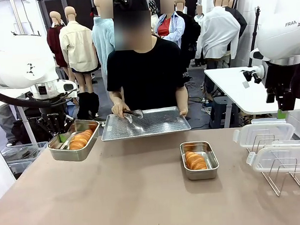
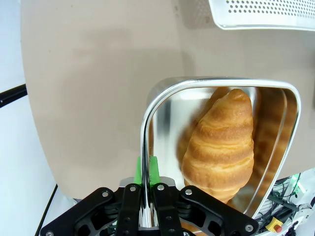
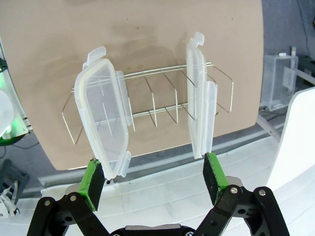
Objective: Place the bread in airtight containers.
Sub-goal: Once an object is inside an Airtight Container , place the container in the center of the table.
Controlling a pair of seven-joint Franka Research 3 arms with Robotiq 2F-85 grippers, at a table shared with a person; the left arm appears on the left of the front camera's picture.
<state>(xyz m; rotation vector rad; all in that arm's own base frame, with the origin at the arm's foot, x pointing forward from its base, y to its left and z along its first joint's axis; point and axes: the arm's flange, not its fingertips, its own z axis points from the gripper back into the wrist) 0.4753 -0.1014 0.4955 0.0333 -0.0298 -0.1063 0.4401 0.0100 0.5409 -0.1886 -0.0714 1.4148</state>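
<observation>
1. The left gripper [image 2: 146,179] pinches the rim of a steel pan [image 2: 145,128] — its fingers are closed tight on the thin edge.
2. A bread roll [image 2: 221,142] lies inside that pan, at the left edge of the table [image 1: 118,193].
3. A second pan [image 1: 200,175] sits near the middle of the table, with the other roll [image 1: 195,161] in it.
4. The right gripper [image 3: 152,172] hangs over a wire rack [image 3: 157,105] — its fingers are spread wide and hold nothing.
5. One clear lid [image 3: 106,115] and a second lid [image 3: 199,98] stand in the rack.
6. A person's hand [image 1: 119,110] holds tongs [image 1: 132,113] over a tray [image 1: 160,123] full of little holes.
</observation>
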